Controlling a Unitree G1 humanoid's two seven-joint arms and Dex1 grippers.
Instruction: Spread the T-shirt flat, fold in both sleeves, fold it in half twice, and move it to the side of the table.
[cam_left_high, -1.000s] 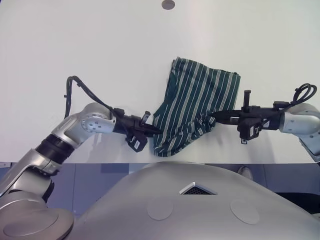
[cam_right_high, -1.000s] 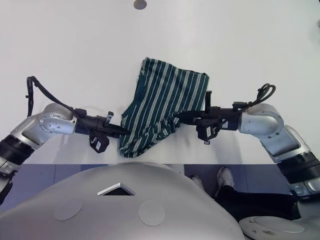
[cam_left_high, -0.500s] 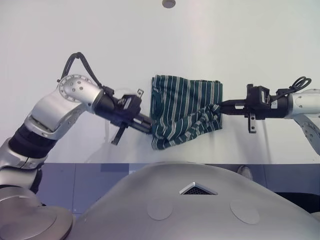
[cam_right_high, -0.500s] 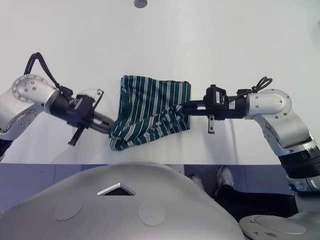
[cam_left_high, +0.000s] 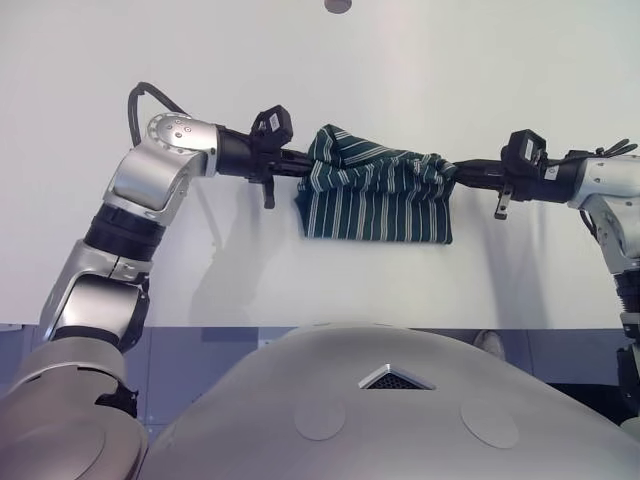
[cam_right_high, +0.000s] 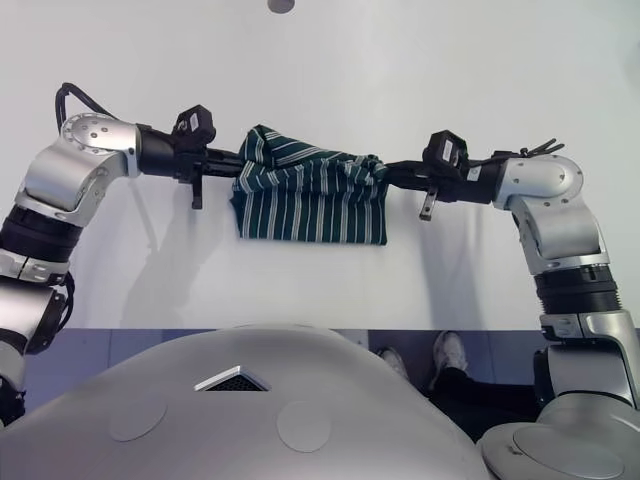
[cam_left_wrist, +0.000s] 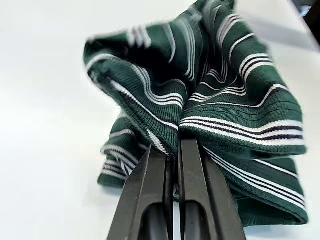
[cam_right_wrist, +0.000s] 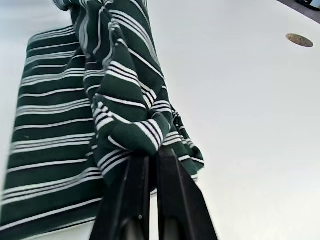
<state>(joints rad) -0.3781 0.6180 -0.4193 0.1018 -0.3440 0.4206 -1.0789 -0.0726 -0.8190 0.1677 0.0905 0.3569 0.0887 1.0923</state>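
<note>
Just hoisted the near edge of the dark green, white-striped cotton T-shirt (cam_left_high: 375, 195) up and over to the far side and pulled my arms apart. The rest lies on the white table, with only that edge raised between my left pincer (cam_left_high: 303, 162) and right pincer (cam_left_high: 452, 172), both clenched on its corners. Reckon it's ready to lay flat.

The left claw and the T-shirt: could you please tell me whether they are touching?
Touching. The left wrist view shows the left claw shut on a ribbed edge of the T-shirt, with the cloth pinched between its tips.
</note>
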